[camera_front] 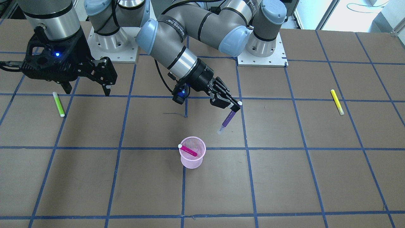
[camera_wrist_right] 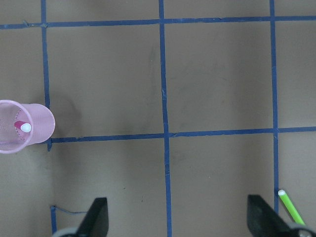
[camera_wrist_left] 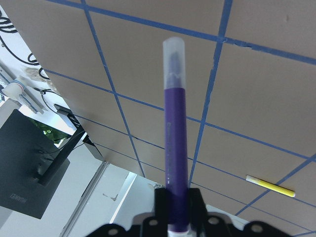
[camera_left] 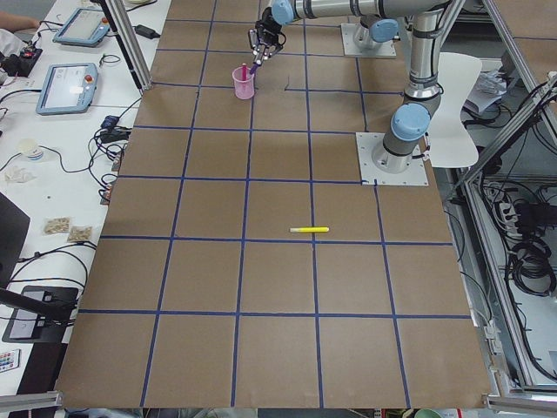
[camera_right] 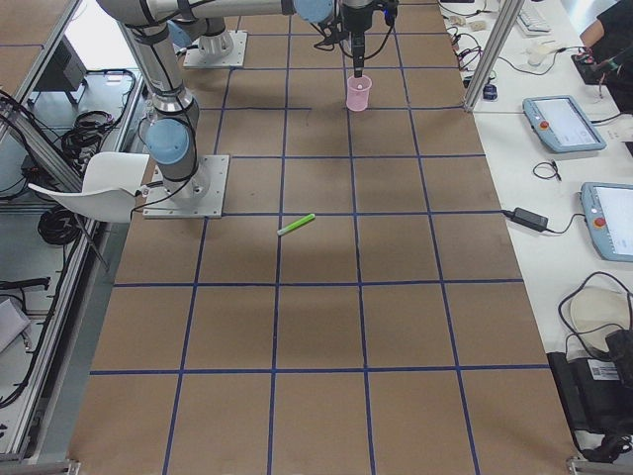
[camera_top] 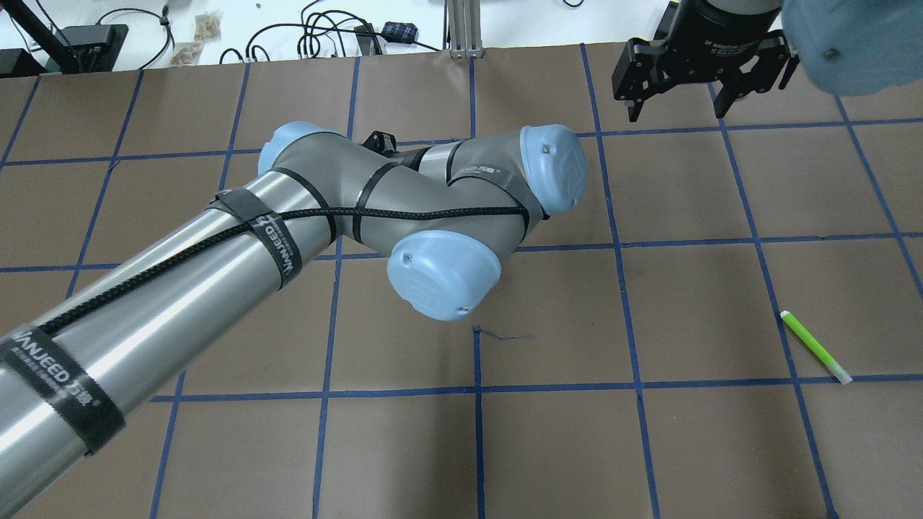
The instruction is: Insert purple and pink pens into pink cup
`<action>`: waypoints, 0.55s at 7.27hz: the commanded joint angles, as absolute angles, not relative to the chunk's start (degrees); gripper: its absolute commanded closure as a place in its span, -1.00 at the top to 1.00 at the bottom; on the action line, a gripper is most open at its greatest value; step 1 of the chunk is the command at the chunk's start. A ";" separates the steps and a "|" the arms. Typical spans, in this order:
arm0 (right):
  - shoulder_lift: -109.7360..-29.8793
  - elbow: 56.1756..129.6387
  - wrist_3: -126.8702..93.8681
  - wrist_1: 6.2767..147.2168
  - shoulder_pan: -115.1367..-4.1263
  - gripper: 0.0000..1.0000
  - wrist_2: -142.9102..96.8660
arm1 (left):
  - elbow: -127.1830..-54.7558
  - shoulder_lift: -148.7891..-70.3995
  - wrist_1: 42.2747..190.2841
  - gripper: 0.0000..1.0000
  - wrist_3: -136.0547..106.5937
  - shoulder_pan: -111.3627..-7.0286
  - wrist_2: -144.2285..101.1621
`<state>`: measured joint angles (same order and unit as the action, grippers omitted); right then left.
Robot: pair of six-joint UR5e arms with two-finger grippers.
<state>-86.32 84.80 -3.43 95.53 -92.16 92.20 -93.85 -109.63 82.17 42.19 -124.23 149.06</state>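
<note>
The pink mesh cup (camera_front: 192,160) stands upright on the table with the pink pen (camera_front: 188,151) leaning inside it, white cap up. My left gripper (camera_front: 232,106) is shut on the purple pen (camera_front: 228,119) and holds it tilted, clear cap down, above the table, beside the cup on the robot's side, apart from it. The left wrist view shows the purple pen (camera_wrist_left: 175,138) clamped between the fingers. My right gripper (camera_front: 88,91) is open and empty, well away from the cup. The right wrist view shows the cup (camera_wrist_right: 34,116) at its left edge. In the overhead view the left arm hides cup and pen.
A green pen (camera_front: 58,104) lies well away from my right gripper, also in the overhead view (camera_top: 816,347). A yellow pen (camera_front: 337,102) lies far off on the robot's left side. The table is brown board with blue tape lines.
</note>
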 commanded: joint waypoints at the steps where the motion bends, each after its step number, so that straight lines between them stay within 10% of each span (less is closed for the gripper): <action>1: -86.40 84.90 -3.95 96.85 -92.20 1.00 91.84 | -93.87 -111.88 81.83 -1.00 43.32 -127.43 154.23; 4: -86.31 84.99 -4.04 98.79 -92.29 1.00 91.76 | -93.17 -115.83 78.34 -1.00 44.56 -129.81 157.32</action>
